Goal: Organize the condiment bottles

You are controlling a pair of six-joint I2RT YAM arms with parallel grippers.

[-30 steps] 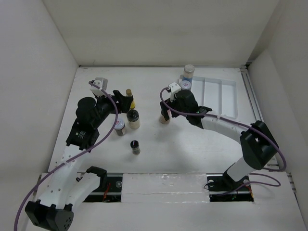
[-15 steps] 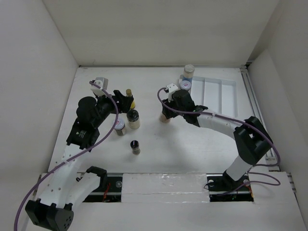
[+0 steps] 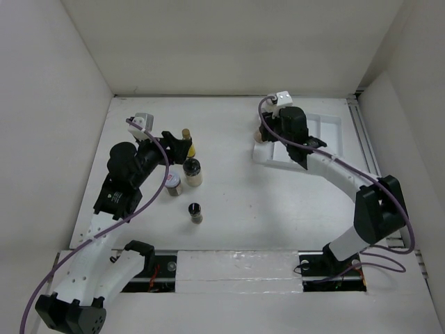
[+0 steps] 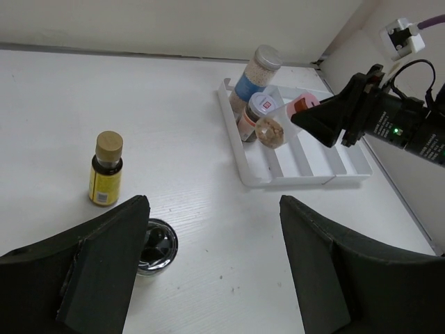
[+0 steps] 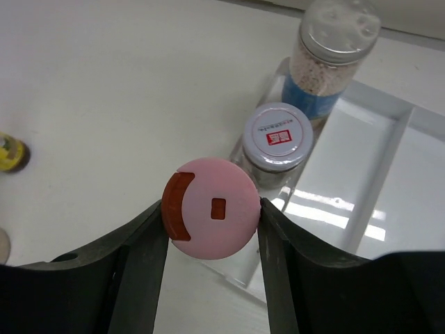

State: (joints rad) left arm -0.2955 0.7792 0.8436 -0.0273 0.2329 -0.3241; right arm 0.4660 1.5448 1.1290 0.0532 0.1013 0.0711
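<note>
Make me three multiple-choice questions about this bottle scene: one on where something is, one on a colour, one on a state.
1. Where is the blue-banded bottle?
A) upright in the white tray
B) lying on its side outside it
C) held in the left end effector

2. What colour is the lid of the shaker in the right end effector?
A) green
B) pink
C) black

3. What state is the left end effector in?
A) shut on a jar
B) shut on nothing
C) open, holding nothing

Answers:
1 A: the left wrist view shows it standing at the far end of the tray's left compartment.
2 B: the right wrist view shows a pink lid clamped between the fingers.
3 C: the left wrist view shows its fingers spread wide with nothing held between them.
</note>
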